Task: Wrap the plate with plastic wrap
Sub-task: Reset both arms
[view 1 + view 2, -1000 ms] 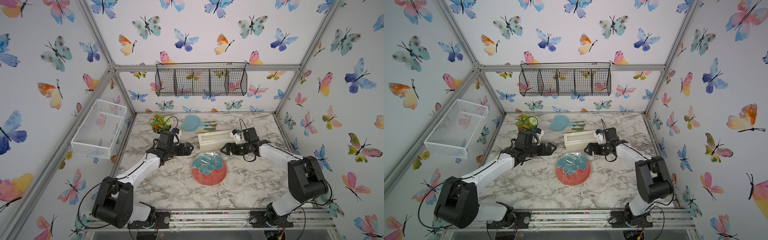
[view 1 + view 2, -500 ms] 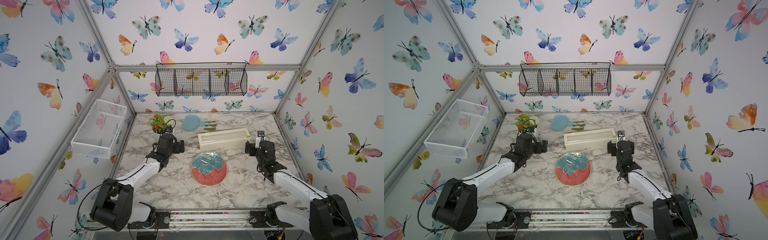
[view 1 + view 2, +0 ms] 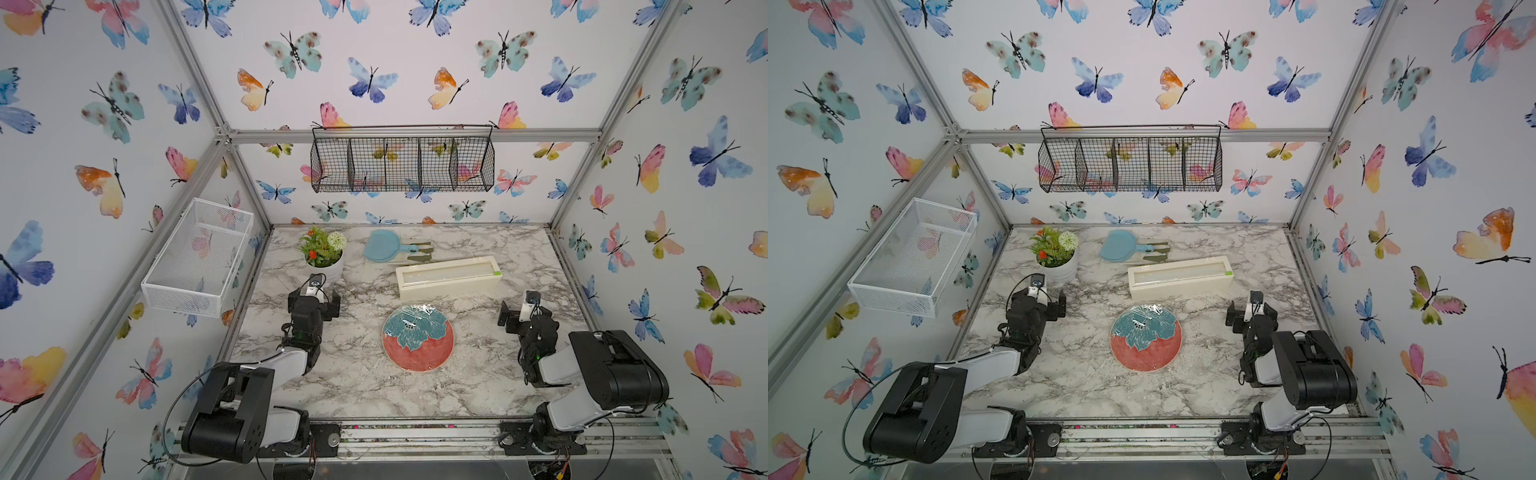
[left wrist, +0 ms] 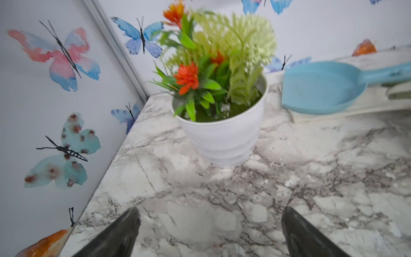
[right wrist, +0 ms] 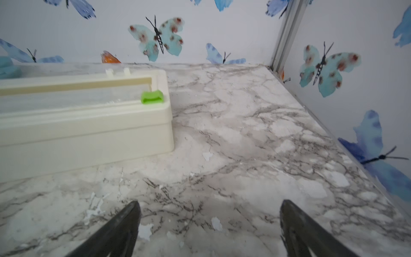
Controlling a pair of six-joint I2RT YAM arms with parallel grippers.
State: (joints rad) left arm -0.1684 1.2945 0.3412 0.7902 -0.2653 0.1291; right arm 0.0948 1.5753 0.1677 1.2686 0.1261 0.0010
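The plate (image 3: 417, 337) lies flat near the middle of the table (image 3: 357, 386). Shiny, crinkly plastic wrap (image 3: 415, 311) is spread over it, so I think the covering is mostly done. The long cream wrap box (image 3: 448, 277) lies just behind the plate, toward the far edge, with its long side facing the plate. That is likely so the film can come straight out over it. Its green tab (image 5: 152, 97) sits at the end nearer the right edge. The left hand (image 3: 313, 300) is near the left edge, close to the white flower pot (image 4: 222, 138), with its fingers spread wide and nothing in them. The right hand (image 3: 524, 311) is near the right edge, spread wide and empty too. Both are well apart from the plate, probably so they do not tug the film. The blue paddle dish (image 3: 380, 247) lies by the far edge, out of the way.
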